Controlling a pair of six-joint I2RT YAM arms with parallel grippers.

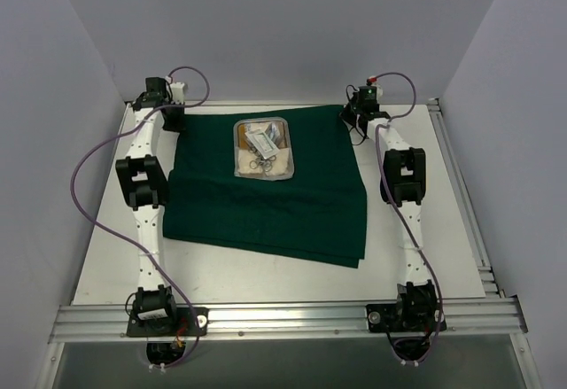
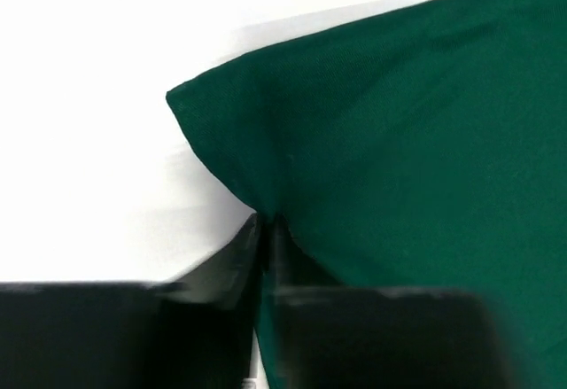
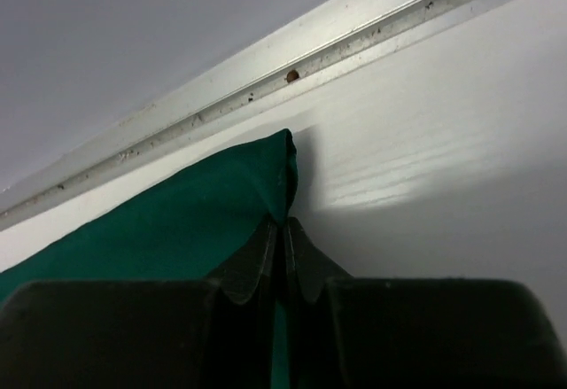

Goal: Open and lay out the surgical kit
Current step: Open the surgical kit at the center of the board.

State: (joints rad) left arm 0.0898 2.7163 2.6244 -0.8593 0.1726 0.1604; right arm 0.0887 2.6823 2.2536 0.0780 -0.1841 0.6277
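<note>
The dark green drape [image 1: 266, 207] is spread flat on the table [image 1: 106, 265]. The steel tray [image 1: 263, 120] is placed on the far centre of the drape, with instruments and white packets inside. The left gripper [image 2: 266, 225] is closed on the far left corner of the drape. The right gripper [image 3: 283, 229] is closed on the far right corner, near the far rail [image 3: 292, 61].

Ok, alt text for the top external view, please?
The left gripper and right gripper are each shut on a far corner of a dark green cloth spread on a white table. A steel tray of instruments and white packets sits on the cloth near its far edge.
</note>
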